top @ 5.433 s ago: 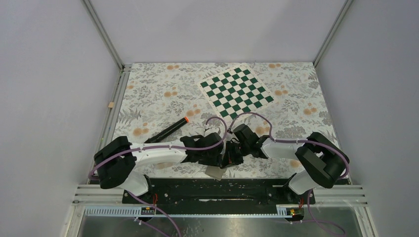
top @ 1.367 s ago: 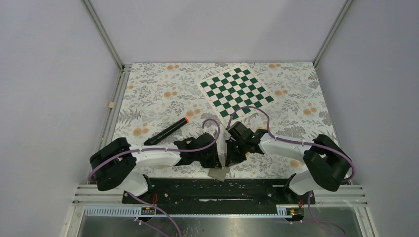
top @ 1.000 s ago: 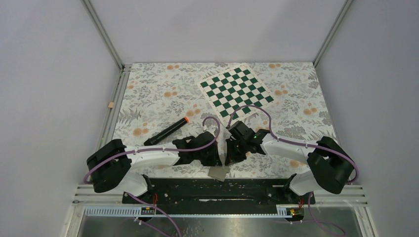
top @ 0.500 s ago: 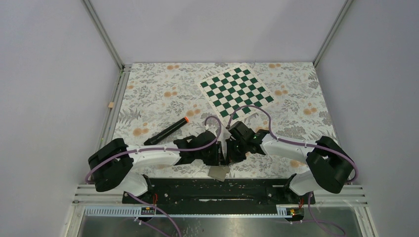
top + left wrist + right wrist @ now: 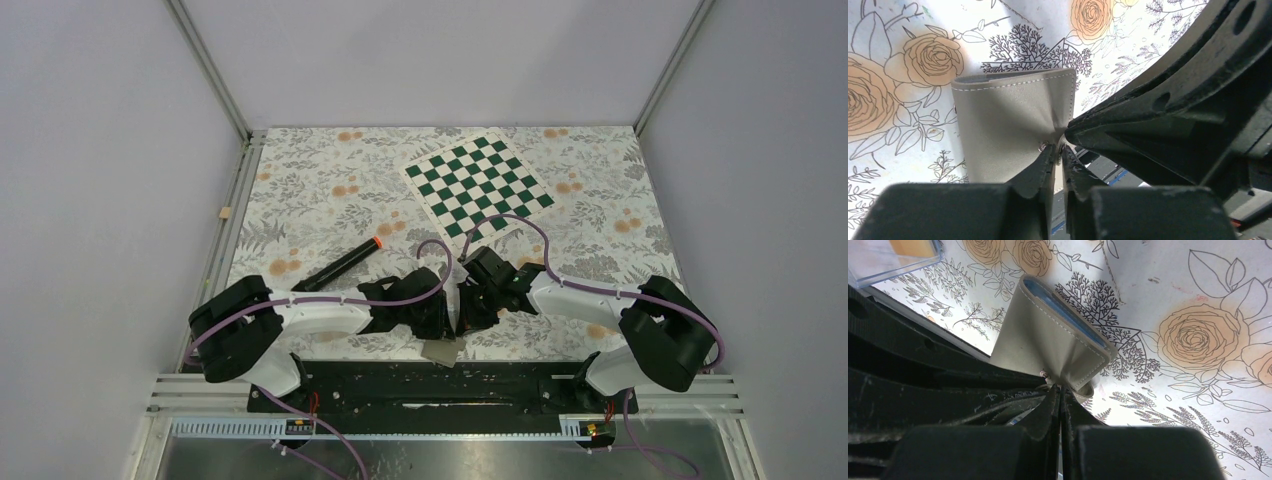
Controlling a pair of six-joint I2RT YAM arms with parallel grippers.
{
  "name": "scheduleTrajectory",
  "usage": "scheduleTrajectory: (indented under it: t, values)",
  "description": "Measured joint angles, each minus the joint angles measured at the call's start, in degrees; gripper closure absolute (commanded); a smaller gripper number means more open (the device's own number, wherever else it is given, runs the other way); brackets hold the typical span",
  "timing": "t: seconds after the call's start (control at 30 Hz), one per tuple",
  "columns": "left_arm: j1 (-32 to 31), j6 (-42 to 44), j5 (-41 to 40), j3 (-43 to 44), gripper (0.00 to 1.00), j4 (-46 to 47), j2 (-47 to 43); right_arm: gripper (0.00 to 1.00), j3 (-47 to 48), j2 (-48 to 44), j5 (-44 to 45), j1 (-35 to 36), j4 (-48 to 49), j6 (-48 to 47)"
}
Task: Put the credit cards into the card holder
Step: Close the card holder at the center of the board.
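The grey card holder [image 5: 441, 351] lies at the table's near edge, partly under both grippers. In the left wrist view it is lifted and creased [image 5: 1008, 120], and my left gripper [image 5: 1058, 150] is shut on a thin flap of it beside the small stud. My right gripper [image 5: 1060, 387] is shut on the same holder [image 5: 1048, 340], pinching its outer cover by the stud. The holder gapes there and shows a pale blue pocket edge [image 5: 1063, 310]. One orange-yellow credit card [image 5: 910, 246] shows in a clear tray at the top left of the right wrist view.
A black marker with an orange tip [image 5: 340, 265] lies left of centre. A green and white chessboard [image 5: 478, 185] lies at the back. The clear plastic tray [image 5: 878, 265] sits close to the holder. The table's near rail [image 5: 450, 385] runs just in front of the holder.
My left gripper has closed in against the right one over the holder. The right arm has stayed put, and the holder has barely shifted.
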Motion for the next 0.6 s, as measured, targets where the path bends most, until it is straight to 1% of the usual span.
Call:
scheduleTrajectory:
  t: [0.03,0.2,0.3,0.4,0.6]
  values:
    - [0.0,-0.2,0.0,0.0,1.00,0.0,0.0,1.00,0.0,0.0,0.0,0.0,0.0,0.0]
    - [0.0,-0.2,-0.2,0.0,1.00,-0.2,0.0,1.00,0.0,0.0,0.0,0.0,0.0,0.0]
    - [0.0,-0.2,-0.8,0.3,0.98,-1.6,-0.4,1.00,0.0,0.0,0.0,0.0,0.0,0.0]
    - [0.0,0.3,-1.4,1.0,1.00,-3.2,-0.8,1.00,0.0,0.0,0.0,0.0,0.0,0.0]
    - [-0.3,1.0,-2.8,1.8,1.00,-5.7,-1.0,1.00,0.0,0.0,-0.1,0.0,0.0,0.0]
